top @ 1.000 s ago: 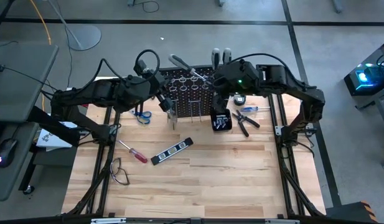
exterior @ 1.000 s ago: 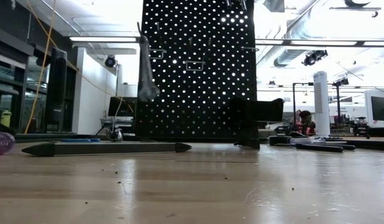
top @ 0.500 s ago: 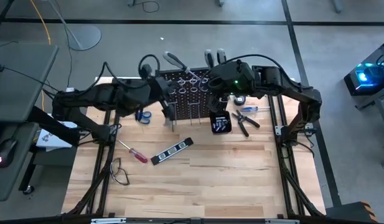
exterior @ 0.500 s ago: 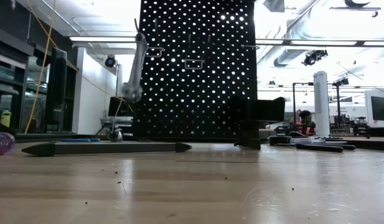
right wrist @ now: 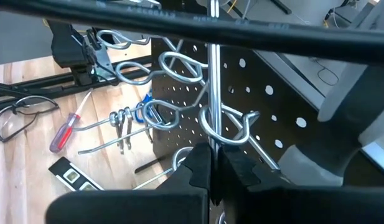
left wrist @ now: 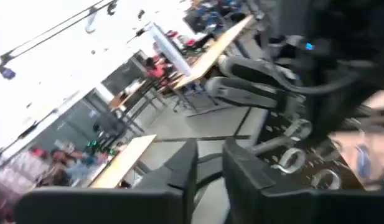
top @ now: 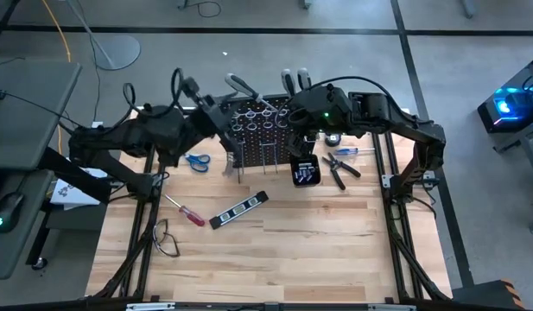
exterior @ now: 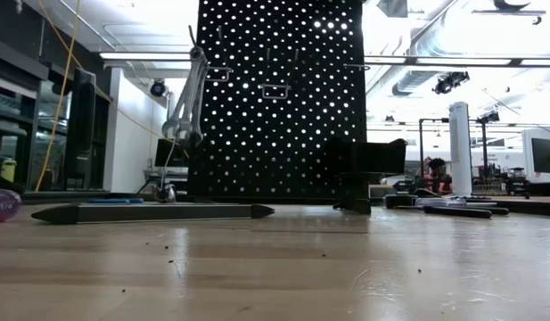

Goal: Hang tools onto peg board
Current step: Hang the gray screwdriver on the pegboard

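On the left of the bench lie the clear safety glasses, a red-handled screwdriver and a flat black level, and further back the blue-handled scissors; none of these tools is hung yet. My left gripper is by the left edge of the peg board, up at the hooks. In my left wrist view there is a narrow gap between the jaws and nothing in it. In the low view silver wrenches hang together on a hook there, tilted, so I judge this step is done. My right gripper is clenched on a thin metal rod at the board's rings. To the right a small black box, dark pliers and a blue-handled screwdriver wait, so most of the task is left.
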Robot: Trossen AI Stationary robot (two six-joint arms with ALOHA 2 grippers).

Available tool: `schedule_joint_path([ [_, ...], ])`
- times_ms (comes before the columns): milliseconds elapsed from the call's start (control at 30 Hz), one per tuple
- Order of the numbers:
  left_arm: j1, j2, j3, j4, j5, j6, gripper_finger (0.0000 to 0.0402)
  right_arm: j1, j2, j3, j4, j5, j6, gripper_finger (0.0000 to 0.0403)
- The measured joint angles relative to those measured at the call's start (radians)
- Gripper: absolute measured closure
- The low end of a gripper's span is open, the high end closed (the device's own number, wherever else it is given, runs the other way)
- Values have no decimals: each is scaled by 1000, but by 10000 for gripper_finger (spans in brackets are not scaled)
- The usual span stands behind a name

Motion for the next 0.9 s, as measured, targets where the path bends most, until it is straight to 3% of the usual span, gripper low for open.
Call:
schedule_joint_path([
  [133,-20,-8,-1,-30,-19,-239,274,0,0,0,-1,1,0,402],
  [333,-45,-97,0,-306,113,-786,200,0,0,0,-9,4,0,402],
  [433,-51,-127,-31,-355,106,-950,176,-5,0,0,-9,11,-8,402],
  [500,-42,-154,-95,-273,98,-990,164,-8,0,0,-9,11,-9,402],
  [767,75,-252,-429,395,261,-1065,147,-15,0,0,-9,4,-14,402],
  [900,123,-293,-530,532,272,-1161,147,-15,-1,0,-9,4,-17,402],
])
